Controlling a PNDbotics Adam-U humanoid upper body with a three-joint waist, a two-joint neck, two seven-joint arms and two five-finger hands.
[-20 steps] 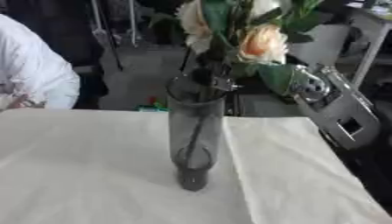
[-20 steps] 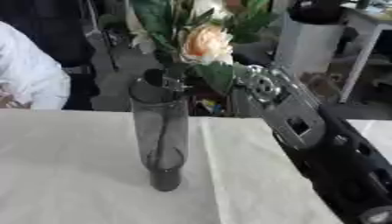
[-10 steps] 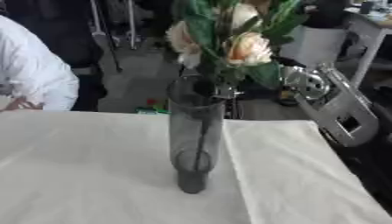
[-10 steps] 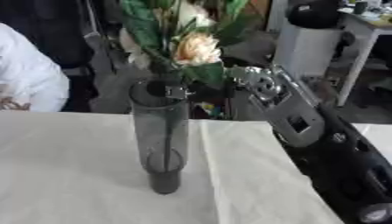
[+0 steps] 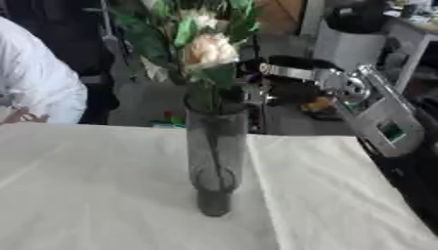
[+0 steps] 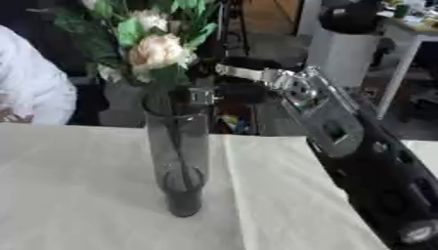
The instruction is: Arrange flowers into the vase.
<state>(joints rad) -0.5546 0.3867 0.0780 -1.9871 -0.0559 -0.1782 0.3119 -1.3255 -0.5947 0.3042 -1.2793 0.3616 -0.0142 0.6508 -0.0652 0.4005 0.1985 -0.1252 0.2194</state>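
Note:
A tall smoky-grey glass vase (image 5: 215, 156) stands upright in the middle of the white-clothed table (image 5: 94, 195). A bunch of flowers fills its mouth: a cream-peach rose (image 5: 208, 49), a paler bloom (image 6: 152, 19) and green leaves (image 5: 141, 36). The dark stems (image 6: 178, 146) run down inside the glass. My right hand (image 6: 224, 89) is behind the vase rim, open beside the stems just above the mouth. Its fingers are largely hidden by the leaves and the vase. The silver and black forearm (image 6: 321, 114) comes in from the right. No left hand shows.
My right arm (image 6: 385, 190) hangs over the table's right part. Beyond the table's far edge are a grey cylindrical bin (image 5: 346, 46) and dark furniture. Bare cloth lies to the left of the vase and in front of it.
The bunch has moved left over the vase, and the stems still stand in the glass. My right hand has hardly moved.

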